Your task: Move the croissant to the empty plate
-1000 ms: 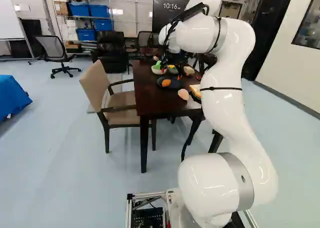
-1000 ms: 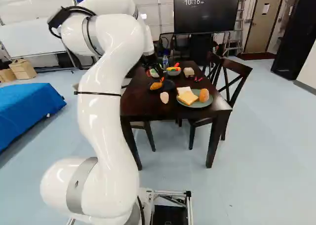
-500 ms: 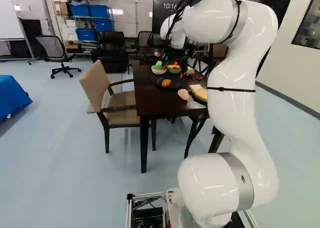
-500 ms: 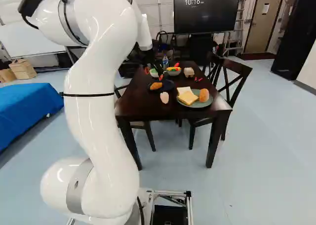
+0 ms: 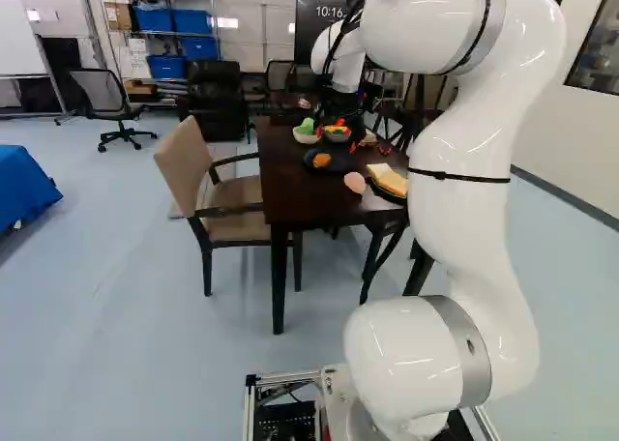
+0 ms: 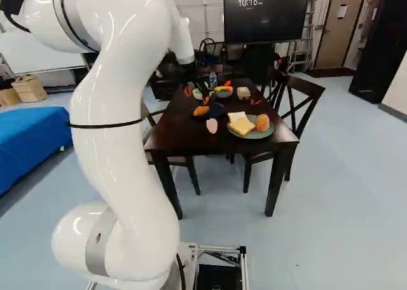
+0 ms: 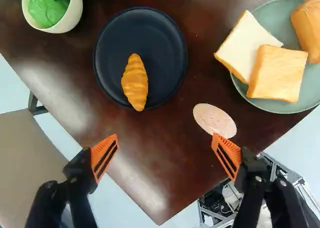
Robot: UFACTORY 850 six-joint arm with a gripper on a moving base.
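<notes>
My gripper [image 5: 341,104] is over the far part of the table in the left base view, partly hidden by its own wrist. In the wrist view the gripper [image 7: 165,148] stands wide open with nothing between its orange pads. Ahead of the fingers, the golden croissant [image 7: 134,83] lies on the round dark plate [image 7: 165,33], its near tip over the rim. The green plate [image 7: 240,90], beyond one finger's side, holds two bread slices [image 7: 280,75] and a roll [image 7: 307,28].
A pale oval piece [image 7: 215,120] lies on the dark table [image 6: 184,134] near one fingertip. Bowls with toy vegetables [image 6: 223,93] and an egg carton [image 6: 243,93] stand farther back. A beige chair [image 5: 227,194] and a wooden chair [image 6: 299,102] flank the table.
The arm's upper bend has swung outward, rightward in the left base view and leftward in the right one. The wrist has shifted too. Croissant and plates have stayed put.
</notes>
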